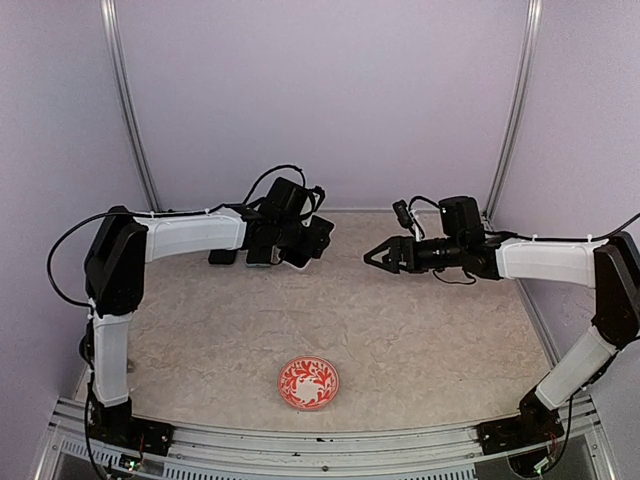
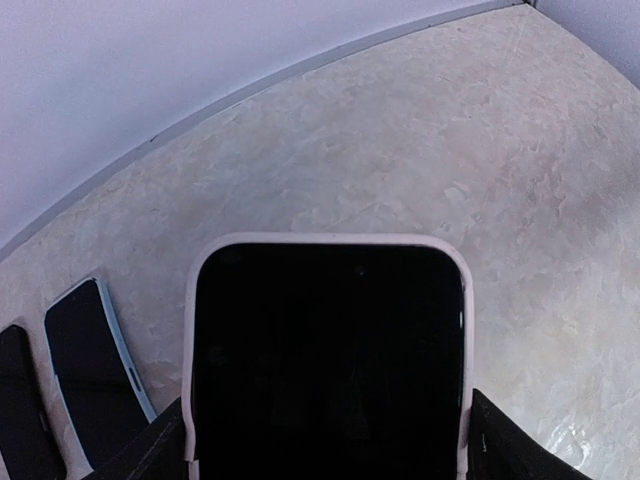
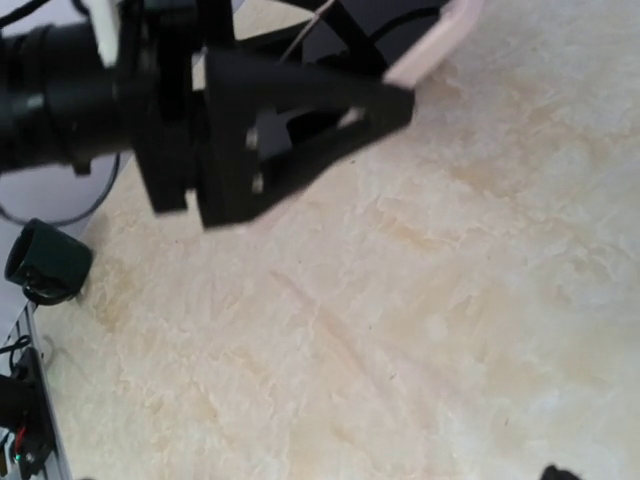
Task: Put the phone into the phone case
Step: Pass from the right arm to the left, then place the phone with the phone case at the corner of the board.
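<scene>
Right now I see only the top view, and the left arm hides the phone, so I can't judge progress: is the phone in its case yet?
Observer: It looks so. On the left wrist camera the phone shows its black screen framed by the case, whose pale rim runs along the top and both sides.
Operator: What is holding it?
Observer: The left gripper; its fingers flank the case on both sides.
Operator: Anything else near it?
Observer: A dark slab with a pale blue edge lies flat on the table beside it.
</scene>
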